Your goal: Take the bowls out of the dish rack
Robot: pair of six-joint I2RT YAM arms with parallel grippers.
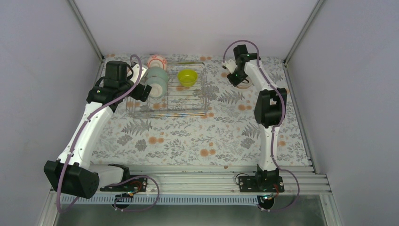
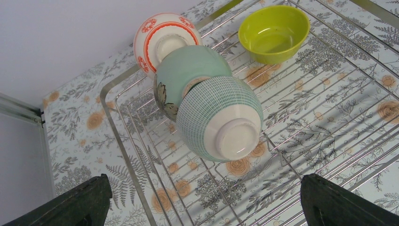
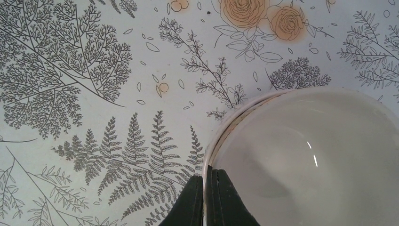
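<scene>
From above, we see the dish rack at 10 o'clock of the table's middle, on the floral cloth. Four bowls are in it. The yellow-green bowl stands upright, mouth up, toward the rack's 1 o'clock corner, apart from the others. The other three lie tipped on their sides in a touching row at the 10 o'clock corner: the red-patterned bowl farthest back, then the mint bowl, then the green-gridded bowl with its white foot facing the left wrist camera.

The left gripper hovers at the rack's 9 o'clock edge, just beside that row. Its jaws are spread wide and grasp nothing; its dark fingers show only in the bottom corners of the wrist view.

The right gripper is clenched on the rim of a plain white bowl. This bowl rests upright on the cloth at the rack's 3 o'clock, well apart from it.
</scene>
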